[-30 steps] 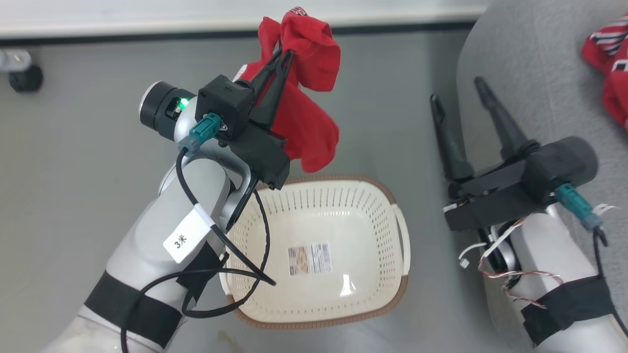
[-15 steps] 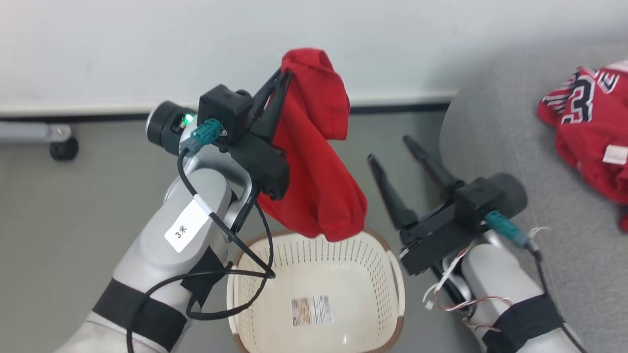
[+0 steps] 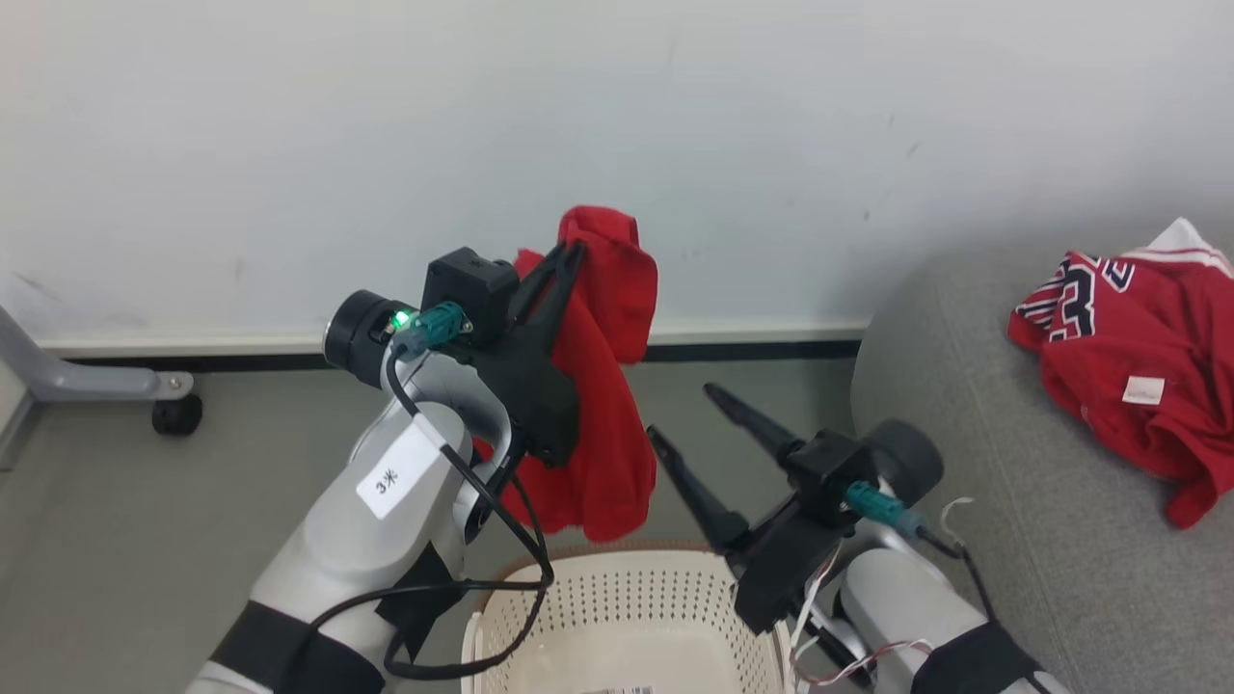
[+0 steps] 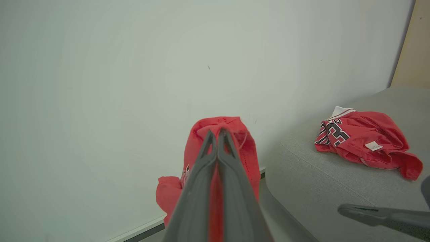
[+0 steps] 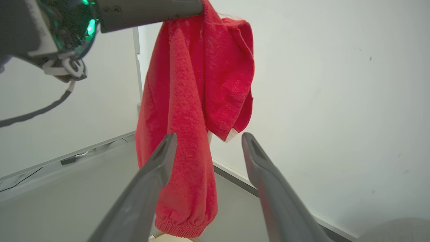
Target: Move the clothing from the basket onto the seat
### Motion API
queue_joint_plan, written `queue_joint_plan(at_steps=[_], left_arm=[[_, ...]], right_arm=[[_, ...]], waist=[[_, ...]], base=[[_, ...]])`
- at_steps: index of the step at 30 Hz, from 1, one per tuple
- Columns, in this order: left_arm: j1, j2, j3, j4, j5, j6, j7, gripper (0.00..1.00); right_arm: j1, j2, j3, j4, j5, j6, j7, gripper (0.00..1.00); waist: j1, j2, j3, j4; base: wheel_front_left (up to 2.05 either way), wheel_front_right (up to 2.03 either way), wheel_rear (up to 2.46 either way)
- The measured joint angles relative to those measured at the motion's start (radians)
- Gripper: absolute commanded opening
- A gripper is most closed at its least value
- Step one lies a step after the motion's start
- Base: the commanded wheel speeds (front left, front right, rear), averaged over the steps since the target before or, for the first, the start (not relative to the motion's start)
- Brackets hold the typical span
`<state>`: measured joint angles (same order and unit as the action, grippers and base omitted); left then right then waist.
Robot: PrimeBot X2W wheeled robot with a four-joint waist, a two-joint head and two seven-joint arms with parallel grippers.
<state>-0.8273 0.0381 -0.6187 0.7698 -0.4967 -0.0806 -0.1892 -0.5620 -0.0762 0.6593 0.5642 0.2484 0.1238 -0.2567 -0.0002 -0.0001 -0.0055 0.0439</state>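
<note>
My left gripper (image 3: 569, 253) is shut on a red garment (image 3: 596, 405) that hangs from its fingertips above the basket (image 3: 627, 602). In the left wrist view the same garment (image 4: 218, 141) drapes over the closed fingers (image 4: 215, 158). My right gripper (image 3: 683, 413) stands open just right of the hanging cloth, holding nothing; in its own view the garment (image 5: 188, 111) dangles beyond the spread fingers (image 5: 158, 161). A second red garment (image 3: 1128, 376) with navy-and-white lettering and a small white tag lies on the grey seat (image 3: 974, 453), also seen as clothing (image 4: 366, 141) on the seat (image 4: 319, 174).
A white wall (image 3: 482, 145) with a dark baseboard rises close behind. At the far left stands a grey metal frame with a black caster (image 3: 175, 413). Grey floor (image 3: 145, 540) surrounds the basket.
The camera has tilted up, so the basket has slid to the bottom edge. The left gripper has kept lifting the red garment clear of the basket; the right gripper stays open.
</note>
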Motion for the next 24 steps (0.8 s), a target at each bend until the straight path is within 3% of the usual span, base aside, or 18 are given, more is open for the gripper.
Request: queue_joint_plan(at_steps=[7,17,18,19,20,21,24], left_arm=[[0.028,-0.001,-0.027,-0.033,-0.011,0.0,0.022,0.0],[0.06,-0.001,-0.089,-0.133,-0.058,0.003,0.051,0.0],[0.061,-0.002,-0.091,-0.142,-0.061,0.007,0.052,0.0],[0.062,-0.001,-0.094,-0.15,-0.066,0.012,0.056,0.0],[0.062,0.0,-0.098,-0.158,-0.067,0.012,0.057,0.0],[0.063,0.0,-0.1,-0.166,-0.069,0.019,0.058,0.0],[0.069,-0.001,-0.101,-0.178,-0.073,0.029,0.064,0.0]], right_arm=[[-0.017,0.008,0.121,0.043,0.052,0.001,0.0,1.0],[-0.065,0.011,0.163,0.174,0.096,0.001,0.0,1.0],[-0.072,0.011,0.175,0.186,0.104,0.001,0.0,0.77],[-0.079,0.011,0.188,0.195,0.113,0.001,0.0,0.33],[-0.086,0.012,0.197,0.203,0.121,0.001,0.0,0.33],[-0.091,0.012,0.206,0.21,0.125,0.001,0.0,0.0],[-0.102,0.012,0.214,0.216,0.149,0.001,0.0,0.0]], waist=[[0.0,0.0,-0.058,0.018],[0.0001,0.0002,-0.073,0.061],[0.0001,0.0001,-0.072,0.063],[0.0002,0.0002,-0.072,0.064],[0.0002,0.0001,-0.071,0.066],[0.0002,0.0001,-0.071,0.067],[0.0002,0.0001,-0.067,0.069]], base=[[0.0,0.0,0.0],[0.0,0.0,0.0],[0.0,0.0,0.0],[0.0,0.0,0.0],[0.0,0.0,0.0],[0.0,0.0,0.0],[0.0,0.0,0.0]])
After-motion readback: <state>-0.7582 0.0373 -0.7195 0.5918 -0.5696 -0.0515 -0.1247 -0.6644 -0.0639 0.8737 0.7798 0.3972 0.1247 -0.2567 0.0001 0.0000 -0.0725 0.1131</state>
